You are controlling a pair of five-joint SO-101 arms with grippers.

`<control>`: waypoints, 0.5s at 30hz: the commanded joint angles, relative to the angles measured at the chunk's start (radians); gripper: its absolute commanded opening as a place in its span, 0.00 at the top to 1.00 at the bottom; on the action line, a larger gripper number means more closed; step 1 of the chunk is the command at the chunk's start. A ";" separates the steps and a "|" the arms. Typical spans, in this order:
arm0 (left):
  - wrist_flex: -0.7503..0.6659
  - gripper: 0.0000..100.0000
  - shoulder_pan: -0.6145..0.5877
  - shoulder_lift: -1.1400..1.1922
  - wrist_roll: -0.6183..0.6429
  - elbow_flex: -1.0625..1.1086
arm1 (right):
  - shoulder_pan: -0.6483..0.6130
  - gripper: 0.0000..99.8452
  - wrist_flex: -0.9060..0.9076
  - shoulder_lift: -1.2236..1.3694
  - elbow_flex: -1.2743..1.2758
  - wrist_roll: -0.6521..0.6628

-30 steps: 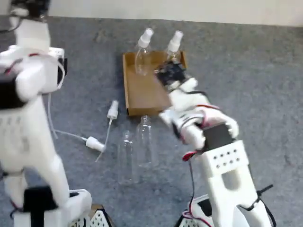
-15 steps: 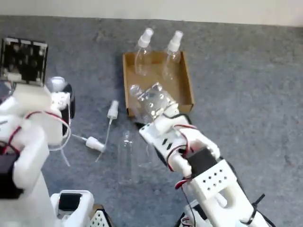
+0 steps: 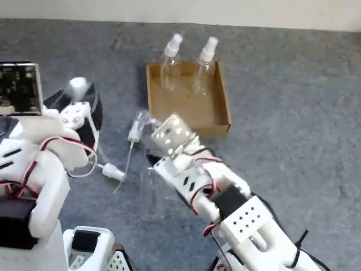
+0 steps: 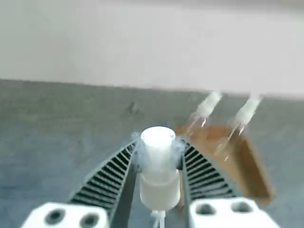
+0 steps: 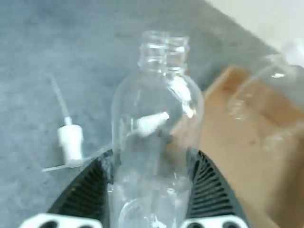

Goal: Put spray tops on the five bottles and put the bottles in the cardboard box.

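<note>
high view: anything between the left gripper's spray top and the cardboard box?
No. In the high view, bare grey carpet lies between the spray top in the left gripper and the cardboard box.

Robot lab bench: grey felt tabletop [image 3: 293, 101], plain white wall [image 3: 225, 10].

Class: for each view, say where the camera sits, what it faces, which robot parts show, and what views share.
High view: overhead, looking down on both white arms and the brown cardboard box.
Left wrist view: on the left arm, facing past the left gripper, shut on a white spray top.
Right wrist view: on the right arm, facing past the right gripper, holding a clear uncapped bottle.
Shared: the box.
</note>
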 commanded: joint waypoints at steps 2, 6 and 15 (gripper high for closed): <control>-0.163 1.00 0.021 -0.010 0.110 -0.008 | -0.084 1.00 -0.124 -0.022 0.054 -0.014; -0.244 1.00 0.021 -0.008 0.110 0.001 | -0.096 1.00 -0.137 -0.027 0.096 -0.014; -0.365 1.00 0.021 -0.002 0.109 0.124 | -0.096 1.00 -0.136 -0.028 0.102 -0.012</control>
